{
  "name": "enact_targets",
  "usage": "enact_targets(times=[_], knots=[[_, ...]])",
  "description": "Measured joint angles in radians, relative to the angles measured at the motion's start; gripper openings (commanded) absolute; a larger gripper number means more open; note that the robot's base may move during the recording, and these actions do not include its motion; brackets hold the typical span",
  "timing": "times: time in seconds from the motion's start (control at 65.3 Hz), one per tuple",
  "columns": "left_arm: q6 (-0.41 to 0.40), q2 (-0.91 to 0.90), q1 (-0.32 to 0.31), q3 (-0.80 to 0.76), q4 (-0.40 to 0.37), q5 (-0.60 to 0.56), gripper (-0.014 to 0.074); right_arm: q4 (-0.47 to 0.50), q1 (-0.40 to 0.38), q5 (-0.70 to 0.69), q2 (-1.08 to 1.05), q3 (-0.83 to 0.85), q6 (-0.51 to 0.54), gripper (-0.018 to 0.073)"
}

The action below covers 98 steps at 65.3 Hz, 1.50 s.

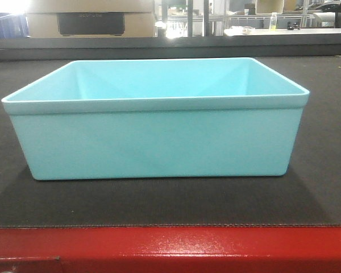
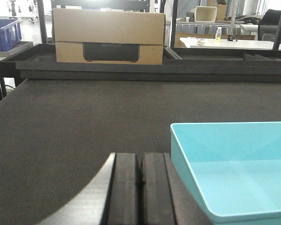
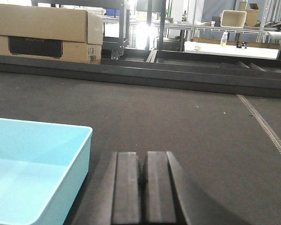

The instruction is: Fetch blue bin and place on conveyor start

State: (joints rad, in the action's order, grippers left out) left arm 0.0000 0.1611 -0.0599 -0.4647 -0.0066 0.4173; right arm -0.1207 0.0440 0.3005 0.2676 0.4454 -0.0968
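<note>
The blue bin [image 1: 153,122], a pale turquoise tub, stands empty and upright on the dark grey conveyor belt [image 1: 324,170], just behind the belt's red end edge [image 1: 170,247]. My left gripper [image 2: 140,161] is shut and empty, just left of the bin's left wall [image 2: 234,173]. My right gripper [image 3: 144,161] is shut and empty, just right of the bin's right wall [image 3: 37,173]. Neither gripper touches the bin. Neither gripper shows in the front view.
A cardboard box [image 2: 107,36] sits beyond the belt's far rail [image 2: 154,70], also seen in the right wrist view [image 3: 47,33]. A dark blue ribbed bin [image 2: 4,33] stands far left. A seam [image 3: 264,126] runs along the belt at right.
</note>
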Motion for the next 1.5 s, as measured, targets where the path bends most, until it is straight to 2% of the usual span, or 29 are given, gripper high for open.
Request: enact_targets(times=[0.459, 0.628, 0.811, 0.98, 1.133, 1.5], knots=[[0.0, -0.002, 0.002, 0.002, 0.007, 0.002, -0.0111, 0.0, 0.0, 0.0, 0.0, 0.0, 0.0, -0.0162], [0.0, -0.065, 0.044, 0.06, 0.035, -0.009, -0.0111, 0.0, 0.0, 0.0, 0.0, 0.0, 0.0, -0.0162], [0.0, -0.154, 0.072, 0.265, 0.037, -0.118, -0.0111, 0.0, 0.0, 0.0, 0.0, 0.0, 0.002, -0.0162], [0.0, -0.156, 0.072, 0.45, 0.037, -0.294, -0.0111, 0.0, 0.0, -0.006, -0.002, 0.0, 0.002, -0.0162], [0.0, -0.156, 0.072, 0.464, 0.037, -0.352, -0.0111, 0.0, 0.0, -0.009, -0.002, 0.0, 0.002, -0.0162], [0.0, -0.156, 0.072, 0.466, 0.037, -0.356, -0.0111, 0.0, 0.0, -0.015, -0.002, 0.0, 0.002, -0.0162]])
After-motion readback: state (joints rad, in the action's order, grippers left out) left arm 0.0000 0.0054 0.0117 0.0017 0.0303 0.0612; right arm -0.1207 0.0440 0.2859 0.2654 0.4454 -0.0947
